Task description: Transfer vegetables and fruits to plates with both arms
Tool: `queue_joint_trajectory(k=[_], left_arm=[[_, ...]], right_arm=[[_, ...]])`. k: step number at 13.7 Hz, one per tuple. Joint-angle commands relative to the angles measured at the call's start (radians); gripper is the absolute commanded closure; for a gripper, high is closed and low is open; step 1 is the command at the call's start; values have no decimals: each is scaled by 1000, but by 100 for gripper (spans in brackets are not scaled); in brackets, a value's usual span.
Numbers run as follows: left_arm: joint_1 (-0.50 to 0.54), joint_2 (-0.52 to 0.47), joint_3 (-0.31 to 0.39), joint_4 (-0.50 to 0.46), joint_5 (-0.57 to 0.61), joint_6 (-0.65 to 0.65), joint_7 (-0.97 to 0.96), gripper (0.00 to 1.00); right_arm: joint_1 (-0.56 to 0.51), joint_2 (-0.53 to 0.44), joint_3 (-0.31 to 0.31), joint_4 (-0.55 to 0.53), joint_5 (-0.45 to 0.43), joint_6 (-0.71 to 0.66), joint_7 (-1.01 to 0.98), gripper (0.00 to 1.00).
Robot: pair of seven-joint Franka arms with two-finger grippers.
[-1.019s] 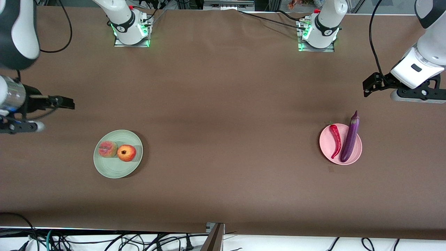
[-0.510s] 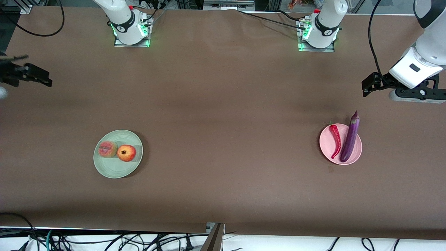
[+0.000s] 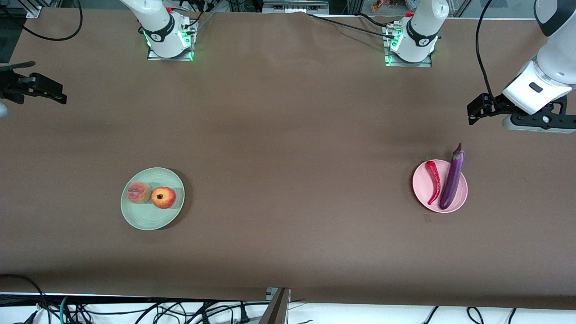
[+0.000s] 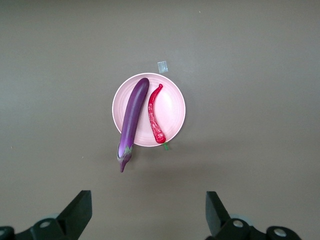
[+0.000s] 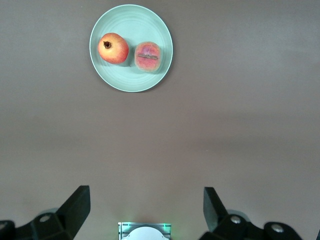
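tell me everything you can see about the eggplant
The long, slender, glossy purple eggplant lies flat on the round pale pink plate, beside the curved red chili pepper without clearly touching it. Its skin looks smooth and shiny. Its stem end, with a darker purplish cap, juts past the plate's rim over the brown table, pointing toward the robots' bases. No end effector touches it.

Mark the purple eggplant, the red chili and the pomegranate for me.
Long glossy purple eggplant point(image 3: 452, 181): front view, mid-body, lying on the pink plate.
Curved red chili pepper point(image 3: 434, 181): front view, middle of its body.
Round red-and-yellow pomegranate point(image 3: 163, 197): front view, its top, beside the dark crown.
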State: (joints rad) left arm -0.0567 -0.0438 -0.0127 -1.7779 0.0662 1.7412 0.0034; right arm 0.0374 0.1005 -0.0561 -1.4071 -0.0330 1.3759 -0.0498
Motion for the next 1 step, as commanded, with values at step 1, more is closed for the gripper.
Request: queue_joint_trajectory(k=[1], left_arm=[[-2,16,0,35,-14,-28,9,0]], right_arm=[[-4,-8,9,-6,-7,0,2,0]])
